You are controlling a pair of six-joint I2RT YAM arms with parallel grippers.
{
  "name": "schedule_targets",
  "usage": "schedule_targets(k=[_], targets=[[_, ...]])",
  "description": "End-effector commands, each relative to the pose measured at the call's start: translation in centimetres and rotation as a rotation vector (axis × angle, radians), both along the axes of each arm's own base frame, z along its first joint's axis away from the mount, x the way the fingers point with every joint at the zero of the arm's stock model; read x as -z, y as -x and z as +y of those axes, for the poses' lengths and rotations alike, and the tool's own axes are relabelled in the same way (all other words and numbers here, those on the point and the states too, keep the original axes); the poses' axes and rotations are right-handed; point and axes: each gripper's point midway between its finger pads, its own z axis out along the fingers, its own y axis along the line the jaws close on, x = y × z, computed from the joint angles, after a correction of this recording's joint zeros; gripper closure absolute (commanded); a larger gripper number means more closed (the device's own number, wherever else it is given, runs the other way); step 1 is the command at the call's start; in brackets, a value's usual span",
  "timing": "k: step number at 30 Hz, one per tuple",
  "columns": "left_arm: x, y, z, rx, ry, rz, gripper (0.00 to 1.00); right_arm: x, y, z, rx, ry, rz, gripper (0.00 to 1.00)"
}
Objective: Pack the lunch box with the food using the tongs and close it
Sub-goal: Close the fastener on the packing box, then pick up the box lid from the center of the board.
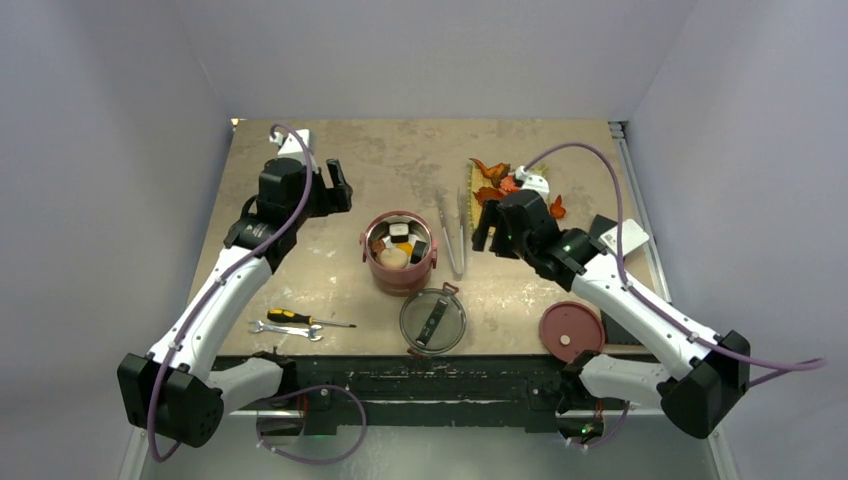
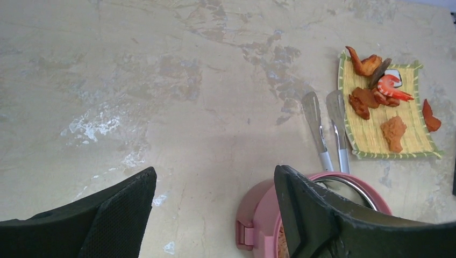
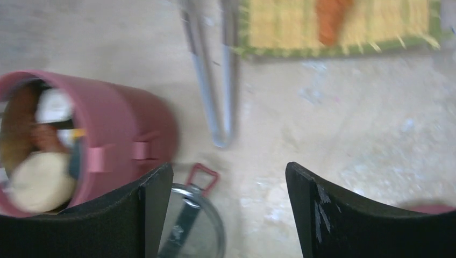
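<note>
Lunch box (image 1: 400, 252) stands open in the middle of the counter (image 1: 320, 275), food (image 1: 395, 256) filling its top bowl. The tongs (image 1: 453, 232) lie just right of it, tips toward the mat (image 2: 365, 134) with more pieces. Taking up the tongs looks like the step. Best to pinch both arms squarely midway so they squeeze evenly. Right tool (image 1: 487, 228) hovers just right of them, released and empty, wrist pitched down. Left tool (image 1: 338, 187) hangs far-left of the box, likewise spread and holding nothing.

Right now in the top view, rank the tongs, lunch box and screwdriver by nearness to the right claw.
From the right claw:
1. tongs, just to its left
2. lunch box, further left, mid-table
3. screwdriver, far left, toward the near edge
</note>
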Motion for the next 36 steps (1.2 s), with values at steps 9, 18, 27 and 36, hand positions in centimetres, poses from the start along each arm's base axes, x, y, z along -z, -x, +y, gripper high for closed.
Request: schedule_targets(k=[9, 18, 27, 36], targets=[[0.5, -0.5, 0.0, 0.066, -0.069, -0.060, 0.20, 11.4, 5.3, -9.3, 0.291, 0.031, 0.419, 0.24], [0.8, 0.1, -1.6, 0.138, -0.009, -0.048, 0.21, 15.4, 8.1, -13.2, 0.491, 0.126, 0.602, 0.29], [0.3, 0.3, -1.9, 0.151, 0.006, -0.061, 0.21, 17.2, 8.2, -14.7, 0.520, 0.180, 0.702, 0.42], [-0.1, 0.4, -1.6, 0.141, -0.003, -0.073, 0.21, 18.3, 7.8, -15.1, 0.502, 0.239, 0.746, 0.51]])
